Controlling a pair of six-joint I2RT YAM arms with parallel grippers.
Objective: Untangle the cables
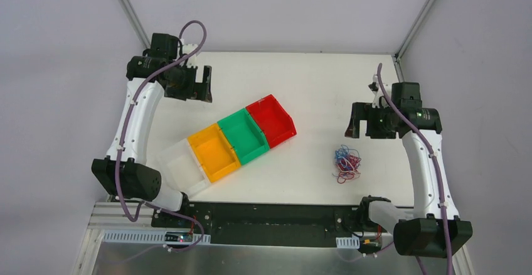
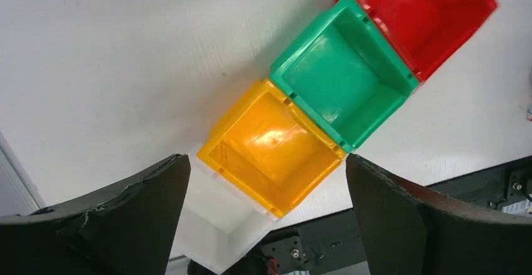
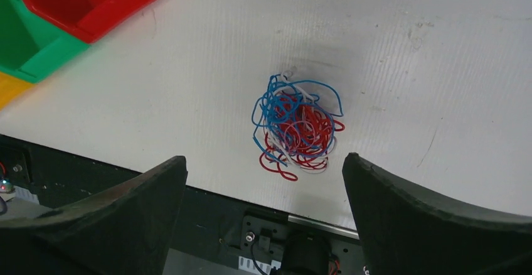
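Observation:
The cables (image 1: 346, 163) lie in one tangled clump of blue, red and white thin wires on the white table, right of centre. They also show in the right wrist view (image 3: 296, 127). My right gripper (image 1: 359, 124) is open and empty, held above the table behind the clump and a little to its right; its jaws stand wide apart (image 3: 263, 212). My left gripper (image 1: 202, 88) is open and empty at the far left, high above the table, far from the cables; its jaws stand wide apart (image 2: 266, 215).
A diagonal row of open bins sits mid-table: white (image 1: 182, 165), orange (image 1: 214, 151), green (image 1: 244, 135), red (image 1: 271, 120). They also show in the left wrist view, all four. The black base rail (image 1: 276, 215) runs along the near edge.

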